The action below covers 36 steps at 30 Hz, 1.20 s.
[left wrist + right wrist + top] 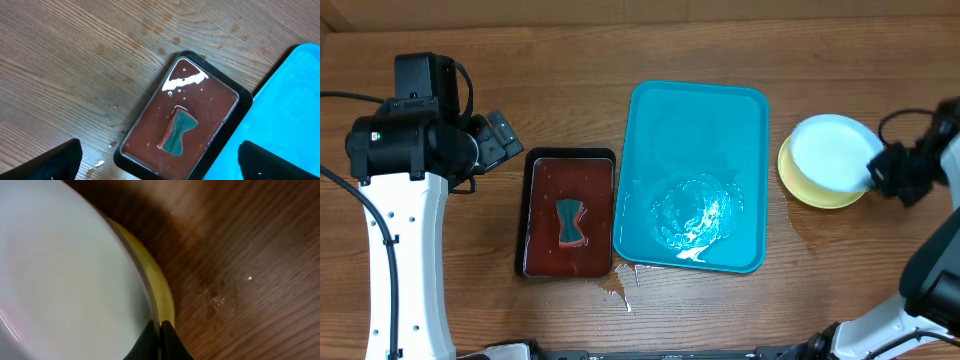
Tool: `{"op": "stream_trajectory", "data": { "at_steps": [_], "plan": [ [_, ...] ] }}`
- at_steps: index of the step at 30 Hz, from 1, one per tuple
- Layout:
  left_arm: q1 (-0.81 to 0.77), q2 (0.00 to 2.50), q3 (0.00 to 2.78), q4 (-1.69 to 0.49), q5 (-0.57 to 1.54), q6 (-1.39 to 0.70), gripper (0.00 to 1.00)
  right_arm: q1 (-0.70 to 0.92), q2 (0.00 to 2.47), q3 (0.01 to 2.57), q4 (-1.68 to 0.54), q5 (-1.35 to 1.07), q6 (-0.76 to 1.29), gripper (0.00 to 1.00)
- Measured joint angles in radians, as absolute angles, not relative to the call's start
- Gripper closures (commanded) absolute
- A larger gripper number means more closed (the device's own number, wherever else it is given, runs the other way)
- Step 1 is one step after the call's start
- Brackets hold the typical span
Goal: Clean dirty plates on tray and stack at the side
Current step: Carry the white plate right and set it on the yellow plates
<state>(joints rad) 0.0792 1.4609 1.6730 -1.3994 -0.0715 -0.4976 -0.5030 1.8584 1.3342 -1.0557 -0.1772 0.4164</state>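
- A large bright-blue rectangular plastic tray lies on the wooden table, wet with pooled water.
- Just right of it, a round pale blue-white plate rests on a yellow-green-rimmed plate.
- Right gripper: fingers pinched on the pale plate's rim.
- Left gripper: left of the blue tray, fingers spread apart, holding nothing.
- Between them lies a dark brown tray holding a teal sponge.

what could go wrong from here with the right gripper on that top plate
The right gripper is shut on the rim of the pale top plate; withdrawing without opening could drag it off the yellow-rimmed plate beneath. The table looks wet beside the stack, so the plates might slide if nudged. The water pooled in the blue tray could spill if bumped.
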Motion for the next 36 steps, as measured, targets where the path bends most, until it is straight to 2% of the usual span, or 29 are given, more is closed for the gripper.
{"op": "stream_trajectory", "data": {
  "at_steps": [1,2,4,6,8,12,16,17,18,19,21,24,28,36],
  "plan": [
    [0.079,1.461,1.673,-1.399,-0.072,-0.498,0.0,-0.513,1.858,1.321,-1.061,-0.187,0.416,0.93],
    [0.079,1.461,1.673,-1.399,-0.072,-0.498,0.0,-0.517,1.858,1.314,-1.067,-0.198,0.419,0.78],
    [0.079,1.461,1.673,-1.399,-0.072,-0.498,0.0,-0.512,1.858,1.307,-1.068,-0.209,0.417,0.6],
    [0.079,1.461,1.673,-1.399,-0.072,-0.498,0.0,-0.496,1.858,1.306,-1.079,-0.218,0.414,0.49],
    [0.079,1.461,1.673,-1.399,-0.072,-0.498,0.0,-0.471,1.854,1.306,-1.087,-0.225,0.414,0.46],
    [0.079,1.461,1.673,-1.399,-0.072,-0.498,0.0,-0.41,1.806,1.302,-1.09,-0.236,0.408,0.45],
    [0.079,1.461,1.673,-1.399,-0.072,-0.498,0.0,-0.307,1.631,1.3,-1.094,-0.263,0.367,0.44],
    [0.079,1.461,1.673,-1.399,-0.072,-0.498,0.0,-0.269,1.575,1.3,-1.094,-0.274,0.348,0.41],
    [0.079,1.461,1.673,-1.399,-0.072,-0.498,0.0,-0.225,1.509,1.3,-1.094,-0.289,0.328,0.33],
    [0.079,1.461,1.673,-1.399,-0.072,-0.498,0.0,-0.181,1.452,1.3,-1.092,-0.301,0.309,0.17],
    [0.079,1.461,1.673,-1.399,-0.072,-0.498,0.0,-0.076,1.337,1.3,-1.082,-0.33,0.252,0.0],
    [0.079,1.461,1.673,-1.399,-0.072,-0.498,0.0,0.094,1.177,1.302,-1.074,-0.365,0.169,0.0],
    [0.079,1.461,1.673,-1.399,-0.072,-0.498,0.0,0.214,1.089,1.302,-1.078,-0.371,0.135,0.0],
    [0.079,1.461,1.673,-1.399,-0.072,-0.498,0.0,0.271,1.067,1.301,-1.093,-0.377,0.117,0.0]
  ]
}}
